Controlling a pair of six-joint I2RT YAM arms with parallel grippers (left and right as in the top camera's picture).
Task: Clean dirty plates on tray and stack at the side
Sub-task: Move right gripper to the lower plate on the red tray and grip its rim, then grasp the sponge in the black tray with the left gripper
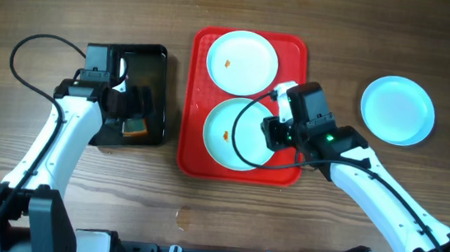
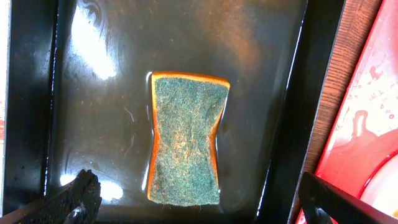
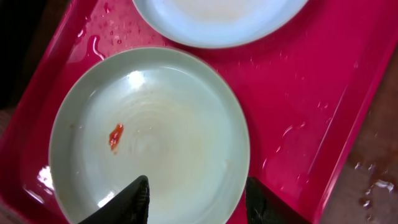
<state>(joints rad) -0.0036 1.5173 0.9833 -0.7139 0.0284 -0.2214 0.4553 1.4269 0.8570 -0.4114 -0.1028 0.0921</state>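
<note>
The red tray [image 1: 298,50] holds two dirty plates, a far one [image 1: 242,61] and a near one [image 1: 228,135], each with an orange speck. A third pale-blue plate [image 1: 398,109] lies on the table to the right of the tray. My right gripper [image 1: 276,133] is open over the near plate's right edge. In the right wrist view its fingers [image 3: 199,202] straddle the rim of that plate [image 3: 149,137], one over the plate and one over the tray [image 3: 323,74]. My left gripper [image 1: 131,110] is open and empty above the sponge [image 2: 186,138].
A black tray [image 1: 152,61] stands left of the red tray, with a green-topped orange sponge lying in shallow water; its floor [image 2: 93,93] is wet. Bare wooden table [image 1: 382,42] surrounds both trays. Water drops lie on the red tray.
</note>
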